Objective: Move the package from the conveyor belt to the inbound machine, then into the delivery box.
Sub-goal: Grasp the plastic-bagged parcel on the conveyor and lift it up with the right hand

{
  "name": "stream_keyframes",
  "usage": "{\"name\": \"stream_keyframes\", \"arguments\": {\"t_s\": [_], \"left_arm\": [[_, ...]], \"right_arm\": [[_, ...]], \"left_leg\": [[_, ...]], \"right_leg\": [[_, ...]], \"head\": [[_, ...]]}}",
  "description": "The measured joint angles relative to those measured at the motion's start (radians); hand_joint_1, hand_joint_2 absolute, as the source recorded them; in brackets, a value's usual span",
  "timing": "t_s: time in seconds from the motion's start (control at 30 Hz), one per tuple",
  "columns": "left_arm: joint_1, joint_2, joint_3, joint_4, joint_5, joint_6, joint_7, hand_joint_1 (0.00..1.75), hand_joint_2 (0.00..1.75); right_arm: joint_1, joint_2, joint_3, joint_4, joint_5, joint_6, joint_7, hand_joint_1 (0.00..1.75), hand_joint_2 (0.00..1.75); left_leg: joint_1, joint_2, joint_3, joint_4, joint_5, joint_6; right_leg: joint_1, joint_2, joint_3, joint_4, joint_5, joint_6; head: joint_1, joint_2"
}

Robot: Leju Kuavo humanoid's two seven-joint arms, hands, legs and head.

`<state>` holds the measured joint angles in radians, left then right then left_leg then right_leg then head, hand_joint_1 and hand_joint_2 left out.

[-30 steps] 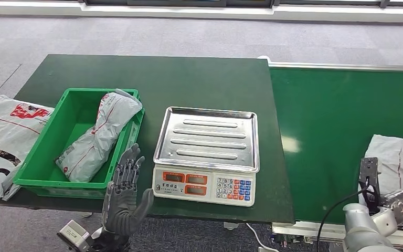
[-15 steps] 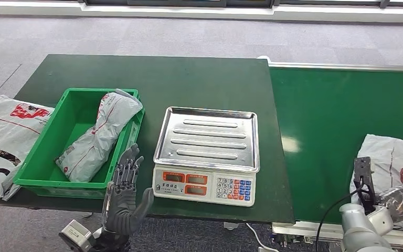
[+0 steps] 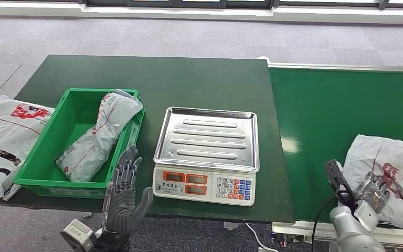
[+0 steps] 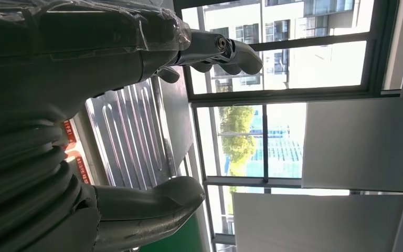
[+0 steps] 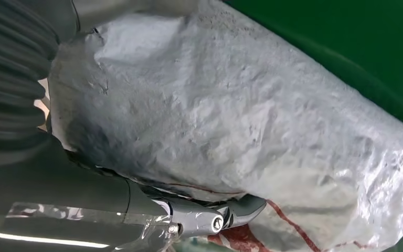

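A crumpled white package with red print lies at the right end of the green conveyor belt. My right hand grips its near edge; in the right wrist view the package sits between the thumb and the dark fingers curled over it. The inbound machine, a scale with a steel tray, stands mid-table. The green delivery box to its left holds another white package. My left hand stands upright and open at the table's front edge, between box and scale.
A flat white bag lies at the table's left end beside the box. The left wrist view shows the scale's tray beyond my spread fingers. The dark green table is bare behind the scale.
The package on the belt has come leftward and further into view, with my right hand moving along on it. My left hand has stayed where it was.
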<state>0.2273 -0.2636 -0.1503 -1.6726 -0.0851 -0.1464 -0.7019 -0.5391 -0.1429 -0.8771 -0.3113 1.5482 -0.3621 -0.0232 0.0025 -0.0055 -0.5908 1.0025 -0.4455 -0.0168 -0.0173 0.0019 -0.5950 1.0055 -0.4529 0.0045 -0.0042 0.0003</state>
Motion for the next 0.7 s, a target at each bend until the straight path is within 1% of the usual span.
{"name": "stream_keyframes", "arguments": {"t_s": [0.13, 0.37, 0.6, 0.7], "left_arm": [[0.000, 0.000, 0.000, 0.006, 0.000, 0.001, 0.000, 0.00, 1.75], [0.000, 0.000, 0.000, 0.017, 0.000, 0.012, 0.000, 0.00, 1.75], [0.003, 0.000, 0.000, 0.017, 0.000, 0.012, 0.000, 0.00, 1.75], [0.004, 0.000, 0.000, 0.017, -0.002, 0.012, 0.000, 0.00, 1.75]], "right_arm": [[0.008, 0.004, 0.012, 0.000, -0.002, 0.004, -0.007, 1.75, 1.75], [0.012, 0.005, 0.022, -0.004, -0.013, -0.024, -0.018, 1.75, 1.75], [0.012, 0.008, 0.034, -0.008, -0.018, -0.032, -0.022, 1.75, 1.75], [0.013, 0.010, 0.035, -0.011, -0.027, -0.069, -0.035, 1.75, 1.75]], "left_leg": [[0.000, 0.000, 0.000, 0.001, 0.000, 0.000], [0.000, 0.000, 0.001, 0.003, 0.000, 0.001], [0.000, -0.001, 0.001, 0.003, -0.001, 0.001], [0.000, -0.001, 0.000, 0.003, -0.001, 0.002]], "right_leg": [[0.000, 0.000, 0.001, 0.000, 0.000, 0.000], [0.000, 0.000, 0.002, 0.000, 0.001, 0.001], [0.000, -0.001, 0.003, 0.000, 0.000, 0.002], [0.000, -0.001, 0.003, 0.000, 0.000, 0.002]], "head": [[0.000, 0.000], [0.000, 0.000], [0.000, 0.000], [0.000, 0.000]]}}
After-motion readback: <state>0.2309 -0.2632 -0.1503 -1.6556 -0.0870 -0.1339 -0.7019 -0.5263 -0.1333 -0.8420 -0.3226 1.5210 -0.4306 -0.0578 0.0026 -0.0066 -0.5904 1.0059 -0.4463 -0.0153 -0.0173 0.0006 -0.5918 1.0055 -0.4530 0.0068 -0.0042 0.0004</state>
